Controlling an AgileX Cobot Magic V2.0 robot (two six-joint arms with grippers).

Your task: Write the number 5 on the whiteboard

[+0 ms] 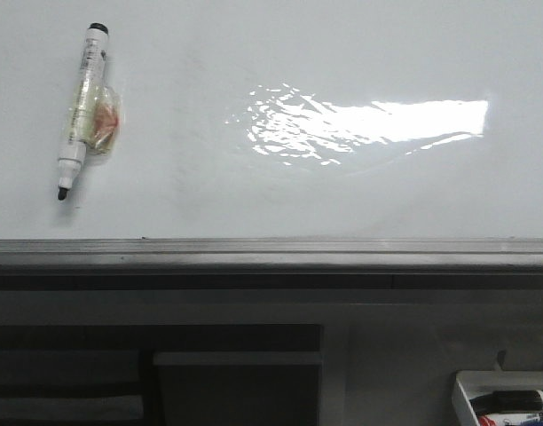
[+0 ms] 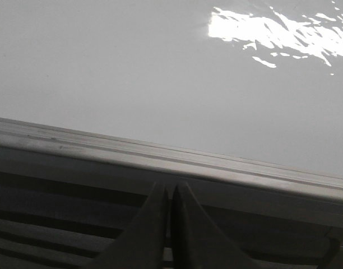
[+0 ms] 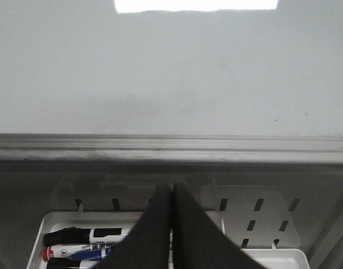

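Nothing is written yet: the whiteboard [image 1: 280, 191] is blank, a black marker [image 1: 79, 111] lies on its left part untouched, and both the left hand [image 2: 171, 193] and right hand [image 3: 171, 190] sit clenched, empty, below its frame, so all remains

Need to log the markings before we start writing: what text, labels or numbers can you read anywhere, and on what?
None can be read.
Marker on the whiteboard: dark print on its white barrel, too small to read.
Markers in the tray: label print on the black-capped marker and red-capped marker, too blurred.
Whiteboard: no number written yet.
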